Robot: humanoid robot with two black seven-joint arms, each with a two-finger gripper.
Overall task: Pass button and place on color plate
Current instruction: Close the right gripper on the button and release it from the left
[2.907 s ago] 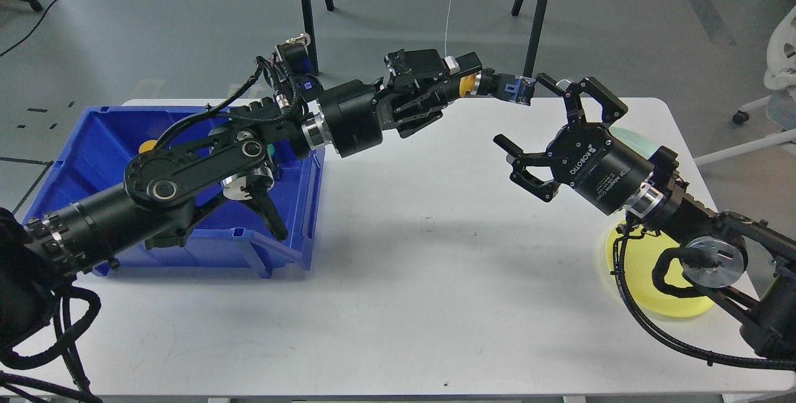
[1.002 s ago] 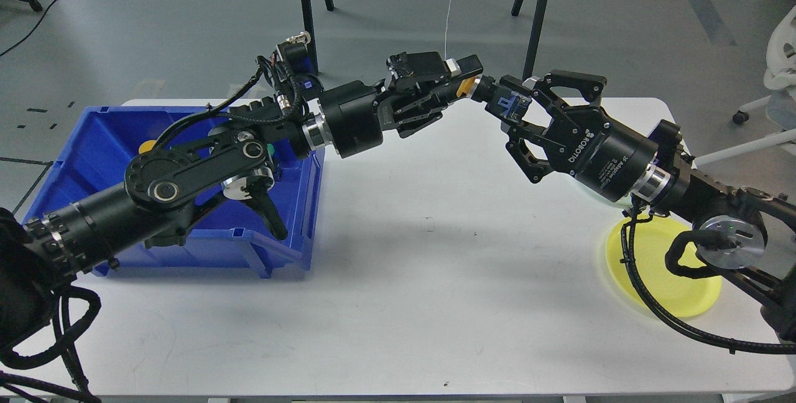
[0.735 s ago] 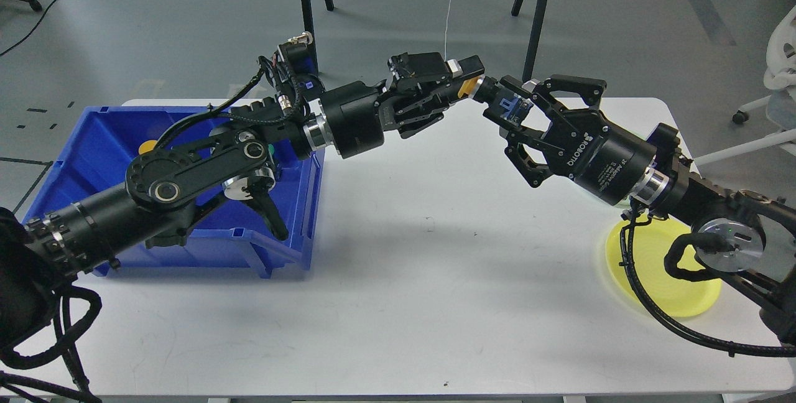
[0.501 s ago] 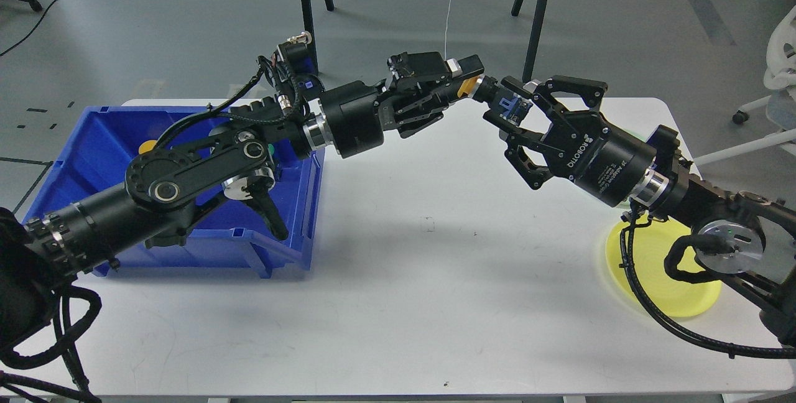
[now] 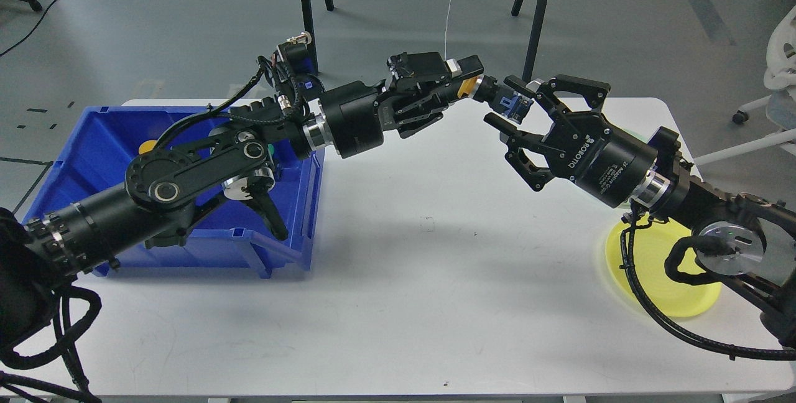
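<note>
The button (image 5: 491,91) has a yellow cap, a black body and a blue end. My left gripper (image 5: 465,78) is shut on its yellow-capped end and holds it in the air over the table's far edge. My right gripper (image 5: 515,106) is open. Its upper finger (image 5: 575,84) and lower finger (image 5: 507,124) straddle the button's blue end without visibly pressing on it. The yellow plate (image 5: 675,294) lies on the table at the right, partly hidden under my right arm.
A blue bin (image 5: 81,142) stands at the table's left under my left arm, with a yellow button (image 5: 147,145) inside. The white table (image 5: 423,278) spreads between the bin and the plate. Black stand legs rise beyond the far edge.
My right gripper has risen and swung left from beside the plate to the button's blue end, and is now almost still. My left gripper has barely moved, still holding the button.
</note>
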